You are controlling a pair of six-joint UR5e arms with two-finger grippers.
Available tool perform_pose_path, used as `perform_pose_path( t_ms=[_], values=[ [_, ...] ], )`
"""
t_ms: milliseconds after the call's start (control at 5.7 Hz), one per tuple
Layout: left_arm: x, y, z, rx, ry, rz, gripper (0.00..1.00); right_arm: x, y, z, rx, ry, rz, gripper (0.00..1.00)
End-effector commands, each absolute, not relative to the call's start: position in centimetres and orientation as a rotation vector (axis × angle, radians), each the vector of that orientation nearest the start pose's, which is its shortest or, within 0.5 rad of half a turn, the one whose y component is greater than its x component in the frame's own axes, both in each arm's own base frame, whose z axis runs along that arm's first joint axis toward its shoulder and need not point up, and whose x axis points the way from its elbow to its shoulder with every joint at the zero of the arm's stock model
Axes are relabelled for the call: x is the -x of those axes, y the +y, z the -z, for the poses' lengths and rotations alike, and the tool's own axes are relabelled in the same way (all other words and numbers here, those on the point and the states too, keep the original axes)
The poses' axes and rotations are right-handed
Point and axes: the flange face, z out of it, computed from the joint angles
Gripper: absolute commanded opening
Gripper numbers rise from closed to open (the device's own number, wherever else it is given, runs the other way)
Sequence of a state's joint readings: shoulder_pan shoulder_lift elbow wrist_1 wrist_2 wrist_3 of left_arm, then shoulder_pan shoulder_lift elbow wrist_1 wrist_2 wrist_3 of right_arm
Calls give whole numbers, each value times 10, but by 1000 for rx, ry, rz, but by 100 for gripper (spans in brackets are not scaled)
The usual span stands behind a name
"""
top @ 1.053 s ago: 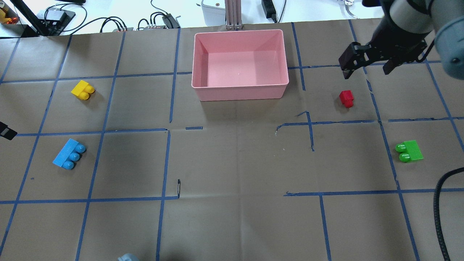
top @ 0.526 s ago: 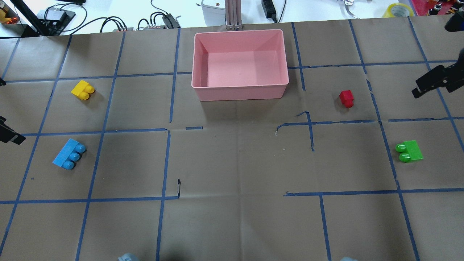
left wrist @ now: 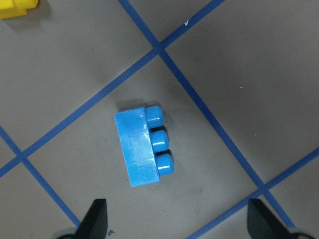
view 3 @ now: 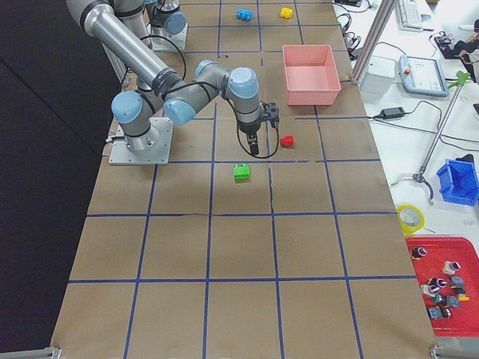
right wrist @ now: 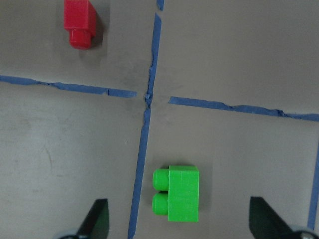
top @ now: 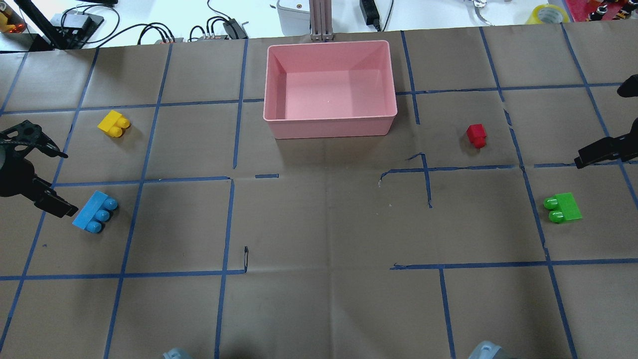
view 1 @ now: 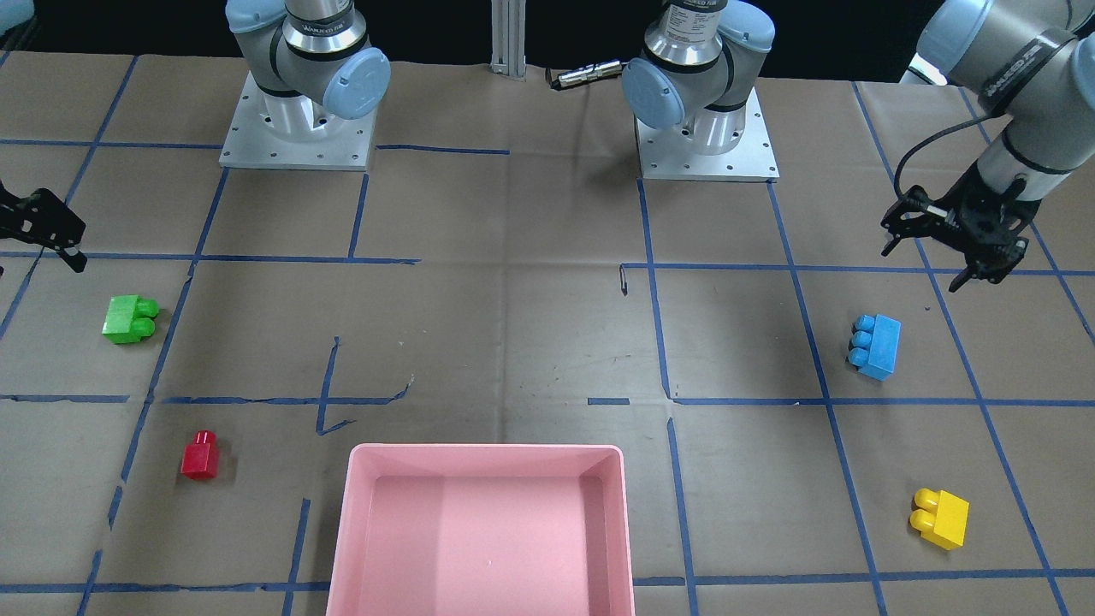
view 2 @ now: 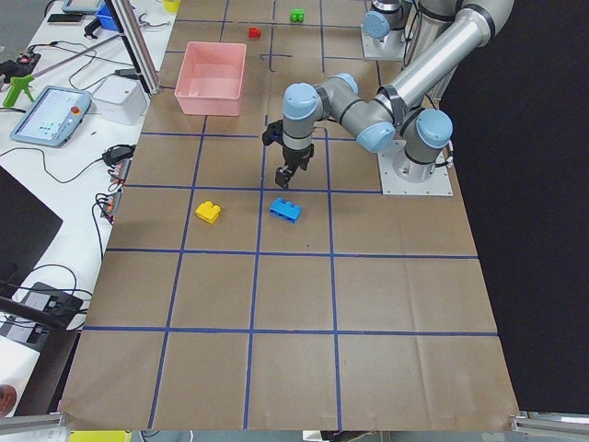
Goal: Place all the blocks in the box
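The pink box (top: pixel 329 121) stands empty at the far middle of the table; it also shows in the front view (view 1: pixel 488 448). The light-blue block (top: pixel 94 212) (left wrist: pixel 142 149) lies at the left, the yellow block (top: pixel 113 123) beyond it. The red block (top: pixel 476 134) (right wrist: pixel 79 22) and the green block (top: pixel 563 208) (right wrist: pixel 179 194) lie at the right. My left gripper (top: pixel 57 178) (left wrist: pixel 179 226) is open and empty, hovering just left of the blue block. My right gripper (top: pixel 613 120) (right wrist: pixel 180 230) is open and empty, hovering by the green block at the right edge.
Blue tape lines grid the brown paper cover. Cables, power units and an aluminium post (top: pixel 321 20) line the far edge, with a tape roll (top: pixel 548 14) at the far right. The two arm bases (view 1: pixel 295 128) (view 1: pixel 706 128) stand on the robot's side.
My left gripper has come in from the left edge to beside the blue block. My right gripper has swung from beyond the red block to the right edge, nearer the green block.
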State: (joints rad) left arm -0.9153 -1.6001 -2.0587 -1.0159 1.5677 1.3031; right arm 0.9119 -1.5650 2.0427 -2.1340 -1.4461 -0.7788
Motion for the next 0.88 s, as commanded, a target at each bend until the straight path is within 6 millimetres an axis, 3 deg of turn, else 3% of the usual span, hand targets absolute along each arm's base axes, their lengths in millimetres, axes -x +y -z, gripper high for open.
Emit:
perform_pose_path(
  t_ms=[0, 175, 351, 702],
  values=[
    [-184, -459, -261, -969, 2945, 68, 99, 176, -464, -246, 187, 3073, 194, 100],
    [-185, -467, -241, -971, 2980, 107, 99, 179, -466, -228, 184, 3070, 177, 100],
    [-189, -472, -223, -922, 2999, 108, 99, 171, -456, -212, 184, 3071, 178, 100],
    [-193, -480, -200, -917, 3002, 157, 98, 165, -447, -200, 190, 3090, 208, 100]
  ],
)
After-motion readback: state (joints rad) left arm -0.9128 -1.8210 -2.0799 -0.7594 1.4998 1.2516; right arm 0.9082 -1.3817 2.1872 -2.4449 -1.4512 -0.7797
